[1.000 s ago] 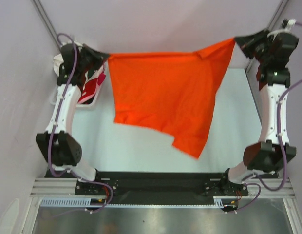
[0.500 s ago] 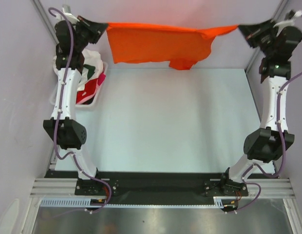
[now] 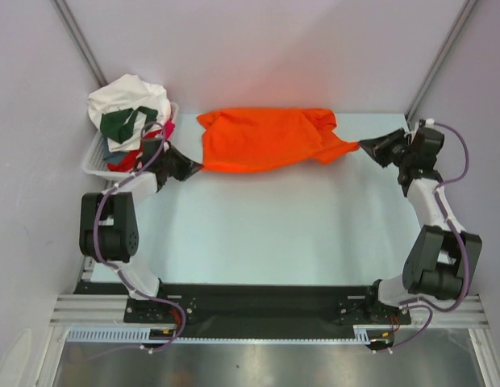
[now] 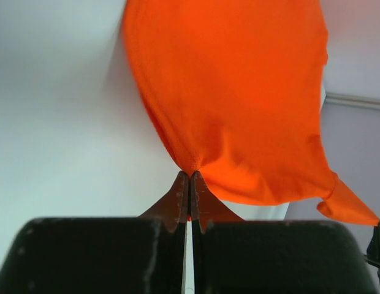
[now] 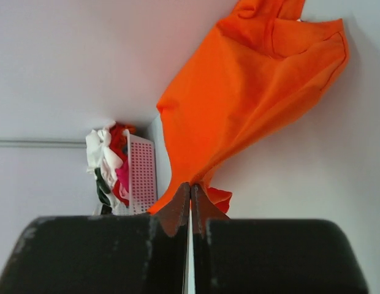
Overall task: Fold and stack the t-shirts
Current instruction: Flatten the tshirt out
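Orange t-shirt (image 3: 266, 139) lies bunched along the far side of the pale table (image 3: 274, 234), stretched between the two arms. The left gripper (image 3: 191, 168) is pinched tight on the shirt's left edge, and the right gripper (image 3: 365, 147) is clamped on a corner at its right end. In each wrist view the fingers meet with orange cloth caught at their tips. At far left, a white slatted basket (image 3: 93, 159) holds a heap of white, dark green, red and pink shirts (image 3: 125, 109)
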`<state>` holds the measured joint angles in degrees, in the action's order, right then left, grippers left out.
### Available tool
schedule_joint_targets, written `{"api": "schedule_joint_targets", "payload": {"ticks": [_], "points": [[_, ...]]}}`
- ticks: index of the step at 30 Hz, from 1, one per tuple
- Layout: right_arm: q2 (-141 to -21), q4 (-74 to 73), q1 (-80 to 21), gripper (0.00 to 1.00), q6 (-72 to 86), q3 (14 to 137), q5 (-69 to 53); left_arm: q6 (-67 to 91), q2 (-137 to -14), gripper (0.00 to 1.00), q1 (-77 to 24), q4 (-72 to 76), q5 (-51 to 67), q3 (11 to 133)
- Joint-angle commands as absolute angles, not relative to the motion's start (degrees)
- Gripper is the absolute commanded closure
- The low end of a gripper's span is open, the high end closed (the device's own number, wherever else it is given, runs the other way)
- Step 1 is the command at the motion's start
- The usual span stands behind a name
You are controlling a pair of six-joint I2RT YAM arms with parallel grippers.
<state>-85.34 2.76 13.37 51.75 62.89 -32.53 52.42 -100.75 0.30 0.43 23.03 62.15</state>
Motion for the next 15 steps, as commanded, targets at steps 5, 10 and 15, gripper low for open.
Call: {"api": "schedule_joint_targets", "payload": {"ticks": [5,10,15], "points": [[-66.05,3.52,14.41,1.0,47.47,45.37,-26.65,48.43,-86.32,1.0,-2.2,12.03,26.45,44.86],[-51.09,-5.88,14.59,1.0,45.18,34.48,-21.71,47.9,-78.5,1.0,-2.37,12.83,27.25,33.77],[-37.47,-13.52,14.33,1.0,43.6,28.31,-19.52,48.69,-67.36,1.0,-2.46,12.4,25.68,22.95]]}}
